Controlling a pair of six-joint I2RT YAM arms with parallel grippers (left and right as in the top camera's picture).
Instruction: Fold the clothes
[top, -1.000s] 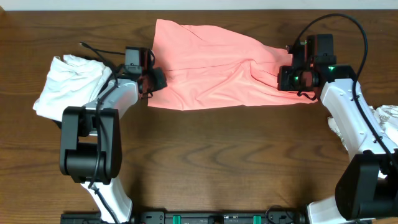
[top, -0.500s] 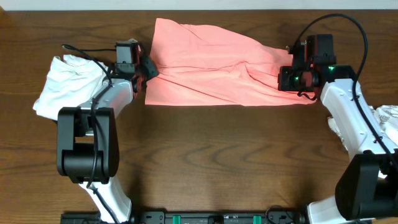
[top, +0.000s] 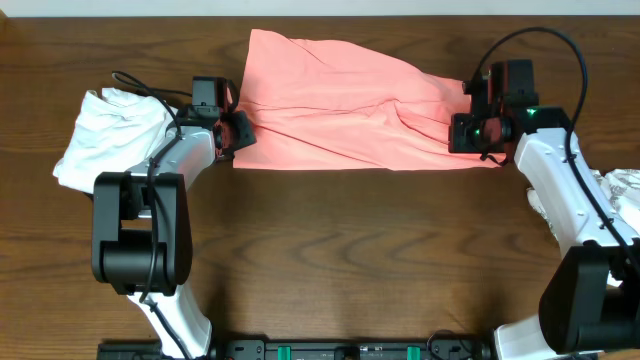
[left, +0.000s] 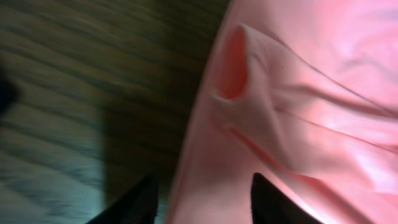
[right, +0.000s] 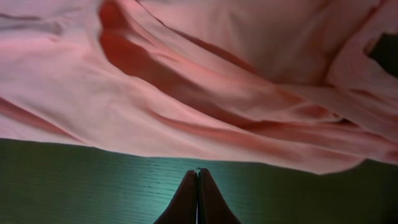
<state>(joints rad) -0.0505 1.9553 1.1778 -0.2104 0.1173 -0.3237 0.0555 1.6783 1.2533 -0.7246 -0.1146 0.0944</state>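
The garment (top: 350, 110) lies across the upper middle of the table (top: 330, 260), with the left gripper (top: 236, 135) at its left edge and the right gripper (top: 460, 132) at its right end. A bundled cloth (top: 105, 135) sits left of it, and a second cloth (top: 622, 190) lies at the frame's right edge.

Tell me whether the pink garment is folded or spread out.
Spread out, not neatly folded: the pink garment lies stretched across the table as one long wrinkled sheet, bunched near its right end.

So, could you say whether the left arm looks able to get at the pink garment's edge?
Probably yes: the left gripper is open right at the edge of the pink garment, with nothing between.
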